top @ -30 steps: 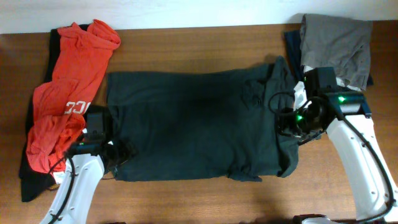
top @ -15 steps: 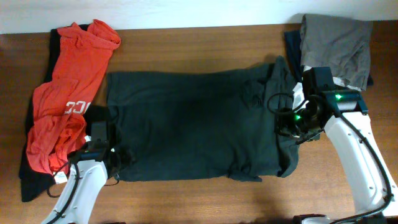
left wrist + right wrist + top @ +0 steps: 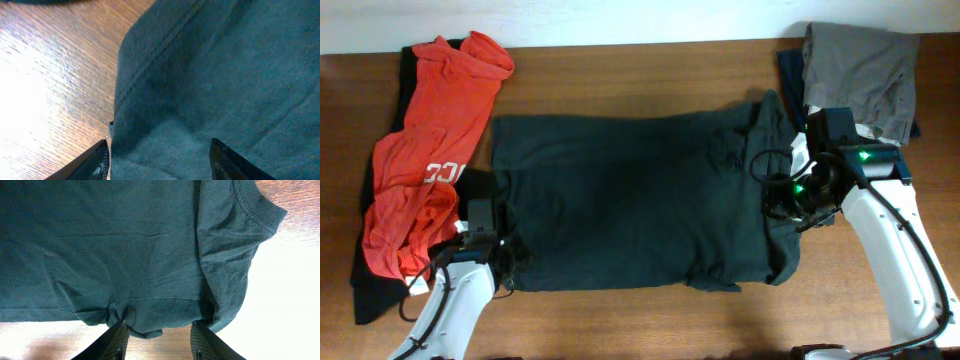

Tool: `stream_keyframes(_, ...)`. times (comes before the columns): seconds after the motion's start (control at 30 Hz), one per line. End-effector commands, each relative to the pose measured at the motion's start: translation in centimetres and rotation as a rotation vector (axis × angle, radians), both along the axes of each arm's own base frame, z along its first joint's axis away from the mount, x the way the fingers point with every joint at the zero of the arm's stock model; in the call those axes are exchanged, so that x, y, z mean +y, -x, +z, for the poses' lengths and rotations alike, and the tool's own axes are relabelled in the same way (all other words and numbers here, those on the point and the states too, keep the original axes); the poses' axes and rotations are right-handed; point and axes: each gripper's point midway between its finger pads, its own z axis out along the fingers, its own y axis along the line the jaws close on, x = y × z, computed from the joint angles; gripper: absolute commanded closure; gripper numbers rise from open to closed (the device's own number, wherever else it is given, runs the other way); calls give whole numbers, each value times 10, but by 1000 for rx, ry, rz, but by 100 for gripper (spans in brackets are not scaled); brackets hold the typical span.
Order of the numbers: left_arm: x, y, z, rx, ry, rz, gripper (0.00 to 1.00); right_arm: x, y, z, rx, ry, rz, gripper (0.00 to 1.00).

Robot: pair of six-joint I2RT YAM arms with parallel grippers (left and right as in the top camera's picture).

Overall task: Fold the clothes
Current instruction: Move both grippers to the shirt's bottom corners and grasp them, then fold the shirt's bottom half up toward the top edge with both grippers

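**Dark charcoal soft-knit T-shirt (image 3: 630, 205) spread flat mid-table, one pincer at each end**

Lies opened out across the middle of the brown wood-grain table (image 3: 620, 70), straight hem to the left, ribbed collar (image 3: 260, 210) to the right. Shows a rumpled, doubled-over strip along the right-hand edge and a small flap turned out on the near edge.

Meets the left gripper (image 3: 159, 156) at the near left corner. Runs as a soft fold between its two black fingers (image 3: 97, 162), spread wide to either side of the cloth and not pressed onto it, bare wood just left of the stitched hem.

Lies well below the right gripper (image 3: 159, 339) at the right-hand edge. Has no cloth between those dark fingers (image 3: 116, 341), partly apart with a sliver of table showing in the gap.

Further out, just beside the left hem: a crumpled red-orange T-shirt with white letters (image 3: 430, 150), heaped over a black garment (image 3: 365, 290) along the table's left end. At the far right corner: a folded grey garment (image 3: 860, 65) on top of a dark navy cloth (image 3: 787, 70). Along the near edge: the white left arm (image 3: 445, 315) and the white right arm (image 3: 900, 260), small green lamps lit on the latter.
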Motion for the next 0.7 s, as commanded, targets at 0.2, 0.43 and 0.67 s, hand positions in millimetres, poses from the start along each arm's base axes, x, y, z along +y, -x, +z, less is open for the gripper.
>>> stream_keyframes(0.2,1,-2,-2,-19,-5,17,54,1,5,-3,22,12,3,55)
stream_keyframes(0.43,3,-5,-7,-13,-12,19,74,1,5,-3,22,12,3,55)
stream_keyframes(0.67,0,-11,-10,-15,3,15,99,0,8,-4,38,10,-16,56)
